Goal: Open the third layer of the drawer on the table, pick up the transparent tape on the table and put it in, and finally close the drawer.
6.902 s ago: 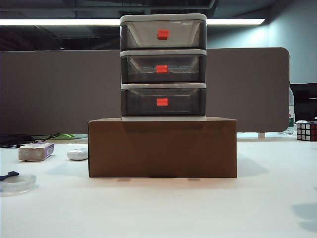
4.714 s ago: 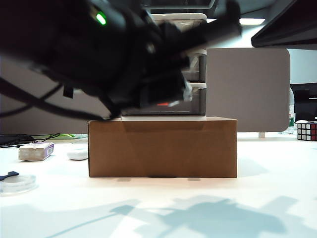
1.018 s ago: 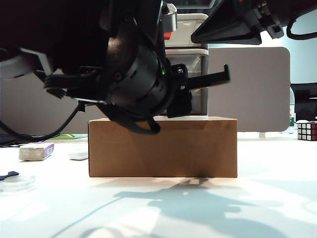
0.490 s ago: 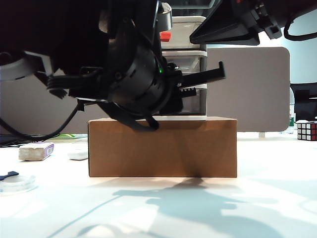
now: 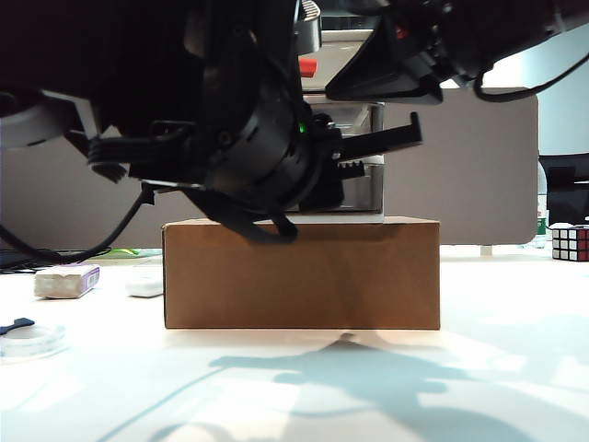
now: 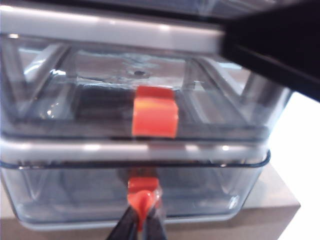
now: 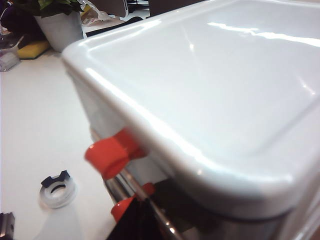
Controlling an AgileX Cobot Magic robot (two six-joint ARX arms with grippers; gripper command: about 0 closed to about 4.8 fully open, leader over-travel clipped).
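The drawer (image 6: 125, 145) stands on a brown cardboard box (image 5: 302, 273). The third layer (image 6: 75, 195) is its lowest smoky drawer. My left gripper (image 6: 143, 212) is shut on that drawer's red-orange handle (image 6: 142, 189), the black fingers pinching it from both sides. In the exterior view the left arm hides most of the unit. My right gripper (image 5: 386, 78) is in front of the unit's upper drawers; its jaws are not clear. The transparent tape (image 5: 32, 339) lies at the table's far left, and the right wrist view shows the tape (image 7: 58, 192) with its dark tab.
A white block with a purple label (image 5: 66, 281) and a small white oval object (image 5: 144, 286) lie left of the box. A Rubik's cube (image 5: 570, 243) sits at the far right. A potted plant (image 7: 60, 27) stands behind.
The left gripper's fingers have closed onto the lowest drawer's handle. The right arm has moved up and leftward in front of the drawer unit.
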